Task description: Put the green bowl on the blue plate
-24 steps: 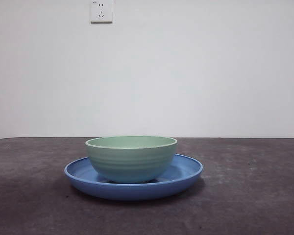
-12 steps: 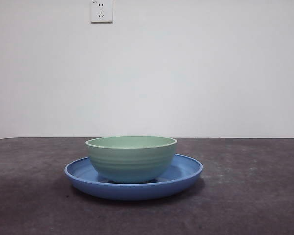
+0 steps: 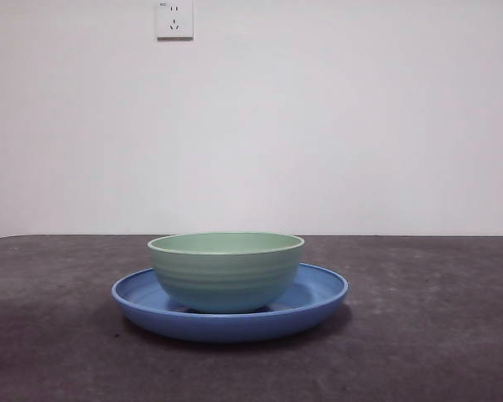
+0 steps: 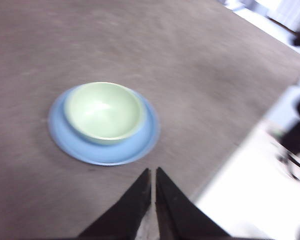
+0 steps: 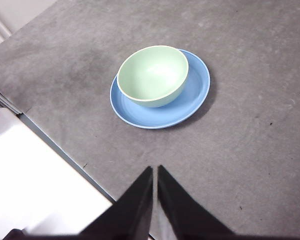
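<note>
Bowl first: the green bowl (image 3: 226, 270) sits upright inside the blue plate (image 3: 314, 299), its base resting on the plate's flat floor and its ridged outer wall rising well above the plate's sloping rim. From the front it stands a little to the left of the plate's middle, so more blue shows on the right side than on the left. The right wrist view shows the green bowl (image 5: 153, 75) empty, with a lighter rim, and set off-centre in the blue plate (image 5: 195, 92); the left wrist view, somewhat blurred, shows the same pairing of green bowl (image 4: 104, 110) and blue plate (image 4: 102, 152). The plate lies flat on the dark grey table (image 3: 427, 335), with a soft shadow beneath its edge. Neither gripper touches bowl or plate. The left gripper (image 4: 153, 175) hangs above the table well apart from the plate, its two black jaws pressed almost together and holding nothing. The right gripper (image 5: 154, 172) likewise hangs high and clear of the plate, jaws closed to a thin slit, empty. On the pale wall behind the table is a white wall socket (image 3: 174, 18).
</note>
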You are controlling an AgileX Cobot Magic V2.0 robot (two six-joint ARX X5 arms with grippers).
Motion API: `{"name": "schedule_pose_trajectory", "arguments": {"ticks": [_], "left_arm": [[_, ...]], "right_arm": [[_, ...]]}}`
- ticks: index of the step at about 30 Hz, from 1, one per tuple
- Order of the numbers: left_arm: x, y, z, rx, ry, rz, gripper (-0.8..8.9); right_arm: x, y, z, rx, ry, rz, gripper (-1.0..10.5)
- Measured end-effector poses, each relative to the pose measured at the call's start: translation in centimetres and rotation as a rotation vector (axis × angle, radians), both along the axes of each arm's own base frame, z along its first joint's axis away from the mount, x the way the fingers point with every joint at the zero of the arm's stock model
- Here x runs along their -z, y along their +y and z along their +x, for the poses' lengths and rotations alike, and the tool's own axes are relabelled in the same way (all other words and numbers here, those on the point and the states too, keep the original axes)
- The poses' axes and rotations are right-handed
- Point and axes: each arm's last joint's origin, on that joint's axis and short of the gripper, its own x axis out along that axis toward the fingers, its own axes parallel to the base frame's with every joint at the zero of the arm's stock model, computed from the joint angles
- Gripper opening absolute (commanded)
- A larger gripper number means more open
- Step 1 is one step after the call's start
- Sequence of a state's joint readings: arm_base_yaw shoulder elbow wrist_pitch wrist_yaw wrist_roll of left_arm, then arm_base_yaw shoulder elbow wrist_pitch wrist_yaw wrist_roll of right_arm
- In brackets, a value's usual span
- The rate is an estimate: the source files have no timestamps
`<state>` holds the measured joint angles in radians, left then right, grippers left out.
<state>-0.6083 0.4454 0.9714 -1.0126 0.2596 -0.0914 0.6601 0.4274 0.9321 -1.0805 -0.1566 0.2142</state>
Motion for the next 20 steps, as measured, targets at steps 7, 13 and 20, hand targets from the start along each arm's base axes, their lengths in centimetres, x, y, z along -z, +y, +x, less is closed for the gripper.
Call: {"name": "schedule_pose_trajectory", "arguments": {"ticks": [7, 13, 20], "left_arm": [[0.9, 1.2, 1.4, -0.319, 0.007, 0.022, 0.15], [3.5, 1.8, 3.9, -0.441, -0.102, 0.091, 0.15], [9.9, 2.2, 6.2, -0.502, -0.228, 0.102, 0.15]], "right_arm": [[0.0, 0.0, 0.0, 0.000, 0.000, 0.000, 0.1], [0.0, 0.0, 0.0, 0.000, 0.000, 0.000, 0.1], [0.0, 0.0, 0.0, 0.000, 0.000, 0.000, 0.1]]}}
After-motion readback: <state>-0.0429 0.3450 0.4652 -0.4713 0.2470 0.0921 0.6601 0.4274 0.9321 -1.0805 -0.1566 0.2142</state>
